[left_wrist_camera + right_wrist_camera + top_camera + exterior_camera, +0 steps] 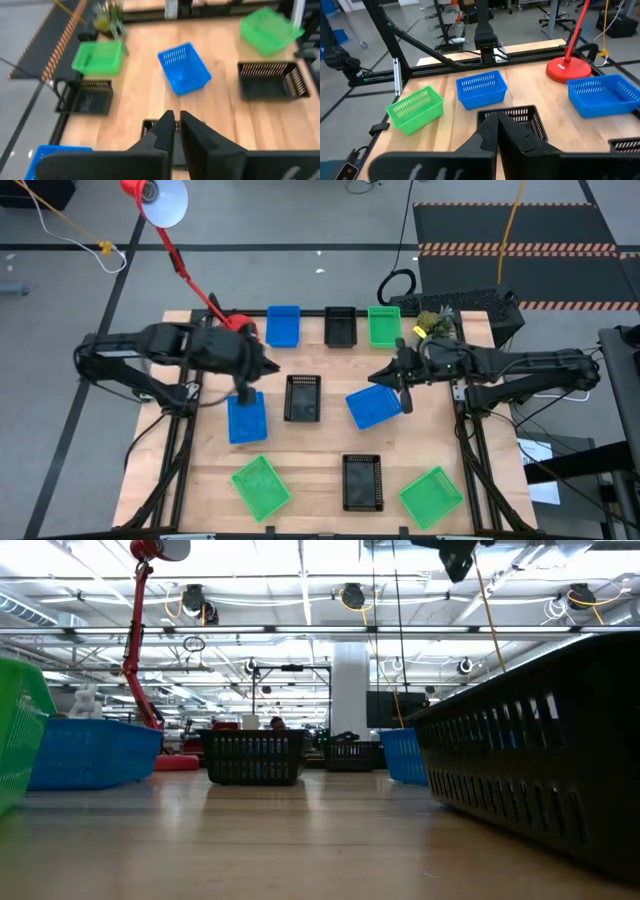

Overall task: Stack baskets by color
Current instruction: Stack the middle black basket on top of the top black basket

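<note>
Nine baskets [247, 419] lie unstacked — light, stiff, best pinched by a rim; both grippers — left [270, 366] slightly open, right [376, 376] pressed together — empty.

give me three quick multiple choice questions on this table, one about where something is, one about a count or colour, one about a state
1. In the high view, where does the red lamp base stand?
A. beside the far-row blue basket
B. at the table's near edge
C. between the two near green baskets

2. How many baskets are on the table?
A. six
B. nine
C. twelve

3. How are the baskets arranged?
A. in three stacks by colour
B. one blue pair stacked
C. all lying singly, none stacked

Answers:
1. A, the base sits just left of that basket in the far row.
2. B, three blue, three black and three green show from above.
3. C, every basket lies apart on the wood; the left gripper and right gripper hold nothing.
</note>
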